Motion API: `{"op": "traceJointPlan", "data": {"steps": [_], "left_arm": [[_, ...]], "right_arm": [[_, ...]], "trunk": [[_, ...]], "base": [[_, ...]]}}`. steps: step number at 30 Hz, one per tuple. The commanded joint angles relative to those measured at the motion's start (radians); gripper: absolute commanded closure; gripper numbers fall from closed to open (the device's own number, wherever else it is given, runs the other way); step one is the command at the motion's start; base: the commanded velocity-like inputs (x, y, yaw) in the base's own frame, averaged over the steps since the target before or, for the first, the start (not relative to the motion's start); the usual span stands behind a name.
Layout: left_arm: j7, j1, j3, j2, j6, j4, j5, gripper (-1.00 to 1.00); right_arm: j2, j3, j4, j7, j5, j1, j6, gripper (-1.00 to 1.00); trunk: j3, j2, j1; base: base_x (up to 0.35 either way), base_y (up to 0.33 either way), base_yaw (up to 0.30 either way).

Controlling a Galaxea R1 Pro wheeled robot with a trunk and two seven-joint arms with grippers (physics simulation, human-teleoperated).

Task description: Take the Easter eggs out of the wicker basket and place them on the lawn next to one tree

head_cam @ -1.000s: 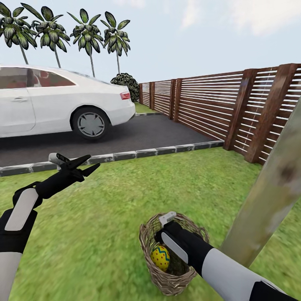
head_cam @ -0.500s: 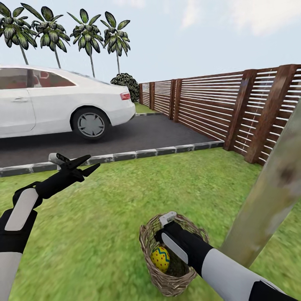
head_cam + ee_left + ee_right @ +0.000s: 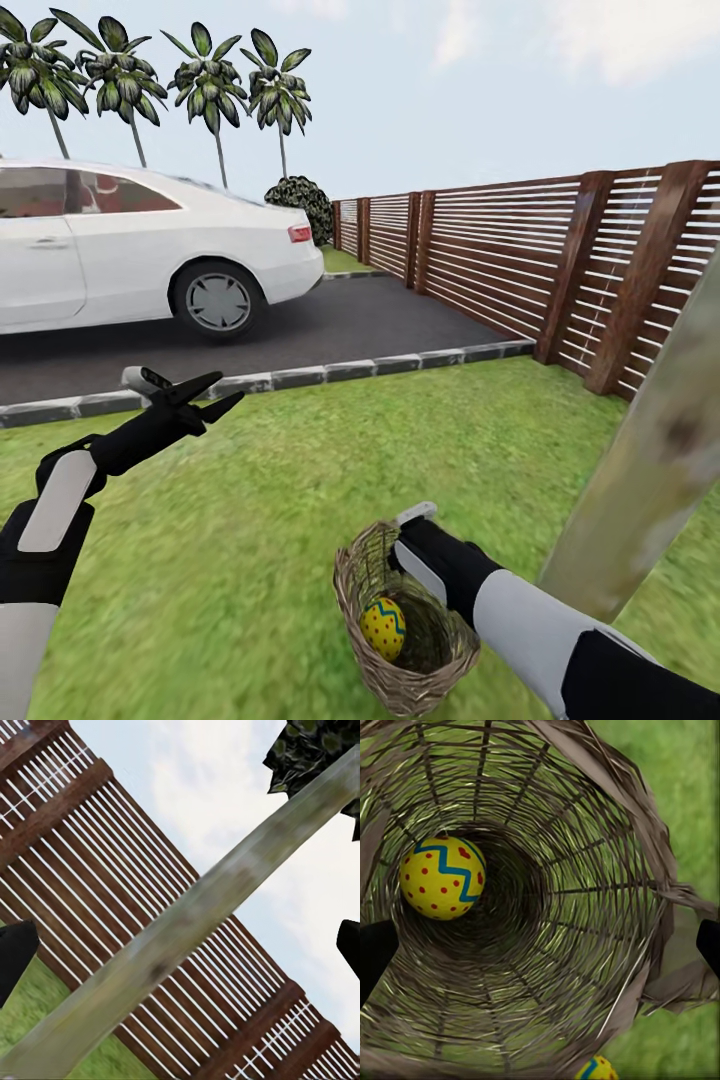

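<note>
Head view: the wicker basket (image 3: 405, 630) sits on the lawn (image 3: 260, 520) left of the tree (image 3: 650, 470), one Easter egg (image 3: 384, 627) inside. The left tool (image 3: 205, 397) hovers spread wide.

Right wrist view: the right tool (image 3: 540, 945) gapes wide over the basket; a second egg (image 3: 594, 1069) lies on grass outside.

Head cam sits high, looks fwd and down over the lawn (image 3: 300, 520) twd the driveway (image 3: 330, 325), white car (image 3: 120, 240) and slatted fence (image 3: 500, 250); wicker basket (image 3: 400, 680) near its lower edge, tree trunk (image 3: 650, 470) close at right. Left wrist cam tilts up, faces the same trunk (image 3: 187, 915) and fence (image 3: 82, 870) against sky, so shares both w/ head view. Right wrist cam is v. close, looks straight down into the basket (image 3: 607, 870), sharing w/ head view the egg (image 3: 441, 876) inside (image 3: 384, 628)
</note>
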Motion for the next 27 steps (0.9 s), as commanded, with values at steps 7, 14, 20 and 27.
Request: {"op": "traceJointPlan", "data": {"steps": [7, 14, 20, 27], "left_arm": [[-0.010, -0.001, 0.003, -0.003, 0.002, 0.005, 0.011, -1.00], [-0.013, -0.001, 0.002, -0.004, 0.001, 0.006, 0.012, -1.00], [-0.012, -0.001, 0.002, -0.004, 0.001, 0.007, 0.012, -1.00], [-0.014, -0.001, 0.002, -0.004, 0.002, 0.007, 0.010, -1.00]], "right_arm": [[0.005, 0.008, 0.006, -0.006, -0.010, -0.004, 0.000, -1.00], [0.005, 0.008, 0.000, -0.005, -0.009, -0.004, 0.000, -1.00], [0.005, 0.008, -0.002, -0.005, -0.009, -0.004, 0.000, -1.00], [0.005, 0.008, -0.003, -0.005, -0.009, -0.004, 0.000, -1.00]], "trunk": [[0.002, 0.007, -0.004], [0.002, 0.007, -0.004], [0.002, 0.007, -0.004], [-0.001, 0.000, 0.000]], "base": [[0.000, 0.000, 0.000], [0.000, 0.000, 0.000], [-0.033, 0.000, 0.000], [-0.003, 0.000, 0.000]]}}
